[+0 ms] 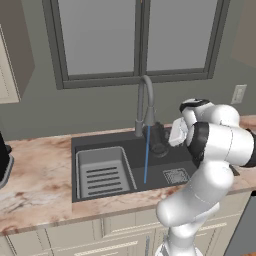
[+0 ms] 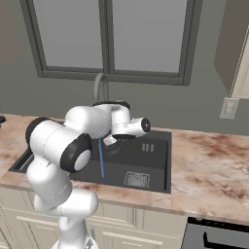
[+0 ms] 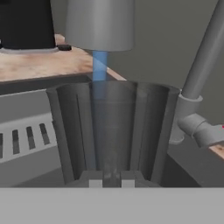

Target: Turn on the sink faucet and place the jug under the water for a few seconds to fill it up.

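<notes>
The dark grey, see-through jug (image 3: pixel 111 131), a plain ribbed cylinder with no label or writing, is clamped in the closed gripper (image 3: pixel 111 178) above the sink (image 1: pixel 100 145), just beside the faucet (image 1: pixel 145 102), whose thin blue water (image 1: pixel 146 155) falls just behind its rim.

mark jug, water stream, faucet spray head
jug (image 3: pixel 111 131), hand view, front wall.
water stream (image 1: pixel 146 160), left base view, mid-stream.
faucet spray head (image 3: pixel 99 24), hand view, side of its body.

No readable text, labels, brands, numbers or signs anywhere: not on jug (image 3: pixel 111 131), sink faucet (image 1: pixel 145 106) or tabletop (image 1: pixel 40 185).
</notes>
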Controlling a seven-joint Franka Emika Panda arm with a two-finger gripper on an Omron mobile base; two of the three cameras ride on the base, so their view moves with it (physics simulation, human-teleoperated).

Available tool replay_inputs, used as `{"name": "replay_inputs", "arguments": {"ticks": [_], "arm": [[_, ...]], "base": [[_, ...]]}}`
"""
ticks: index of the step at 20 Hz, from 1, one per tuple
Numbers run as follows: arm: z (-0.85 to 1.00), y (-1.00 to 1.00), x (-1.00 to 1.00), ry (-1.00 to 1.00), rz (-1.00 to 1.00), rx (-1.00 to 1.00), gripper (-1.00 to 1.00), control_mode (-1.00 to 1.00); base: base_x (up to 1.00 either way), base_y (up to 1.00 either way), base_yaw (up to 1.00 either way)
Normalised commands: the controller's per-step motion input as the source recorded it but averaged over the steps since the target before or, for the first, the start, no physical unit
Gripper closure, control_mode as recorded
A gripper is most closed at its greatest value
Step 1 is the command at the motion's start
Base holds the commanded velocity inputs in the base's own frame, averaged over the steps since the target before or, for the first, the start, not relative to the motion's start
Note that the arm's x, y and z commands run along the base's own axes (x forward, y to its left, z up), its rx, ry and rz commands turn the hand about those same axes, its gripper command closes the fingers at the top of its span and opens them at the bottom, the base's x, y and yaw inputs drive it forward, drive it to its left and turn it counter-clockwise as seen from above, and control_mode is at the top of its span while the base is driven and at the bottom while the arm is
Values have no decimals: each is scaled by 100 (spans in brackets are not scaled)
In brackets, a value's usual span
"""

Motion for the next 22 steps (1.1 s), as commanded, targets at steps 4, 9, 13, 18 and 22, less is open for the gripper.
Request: {"name": "replay_inputs", "arguments": {"ticks": [4, 9, 13, 18, 22], "arm": [[-2, 14, 5, 0, 2, 0, 100, -100], [0, 13, 0, 0, 2, 0, 100, -100], [0, 8, 1, 0, 2, 0, 100, -100], [0, 3, 0, -2, 1, 0, 100, -100], [0, 0, -15, -8, 0, 0, 100, -100]], "base": [[0, 0, 0], [0, 0, 0], [0, 0, 0], [0, 0, 0], [0, 0, 0]]}}
